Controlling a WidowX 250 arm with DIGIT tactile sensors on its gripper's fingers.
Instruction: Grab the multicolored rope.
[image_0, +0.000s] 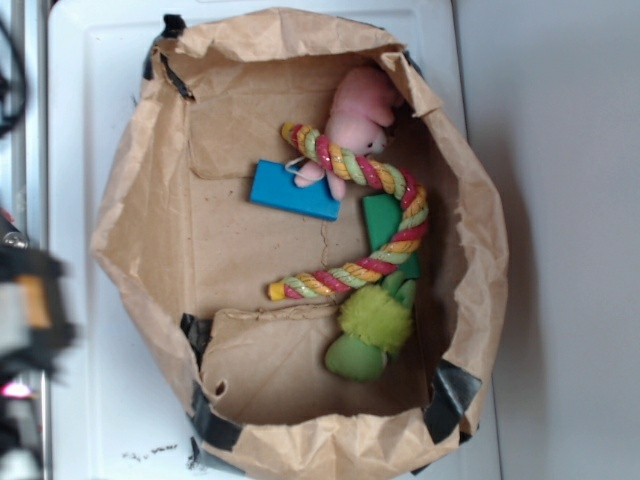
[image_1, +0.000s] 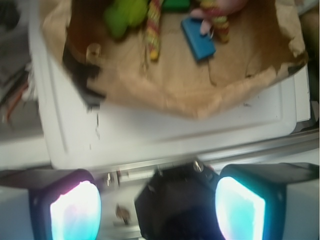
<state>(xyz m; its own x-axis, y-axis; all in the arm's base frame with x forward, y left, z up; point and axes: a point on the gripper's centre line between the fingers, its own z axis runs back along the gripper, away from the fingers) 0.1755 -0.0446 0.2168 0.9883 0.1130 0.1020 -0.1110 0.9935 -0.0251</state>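
Looking down the wrist view, I see my gripper (image_1: 157, 205) spread wide with nothing between its glowing pads (image_1: 75, 212), parked outside the brown paper bag (image_0: 130, 200) over the white tray (image_1: 165, 130). Inside the bag, the multicolored rope (image_0: 385, 215) curves from the pink plush toy (image_0: 358, 115) down past the blue block (image_0: 293, 189) toward the fuzzy green plush toy (image_0: 372, 330), lying over a green block (image_0: 380, 222).

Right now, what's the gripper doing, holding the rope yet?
Gripper: open, jaws spread wide and empty, outside the paper bag; the multicolored rope lies inside, ungrasped.
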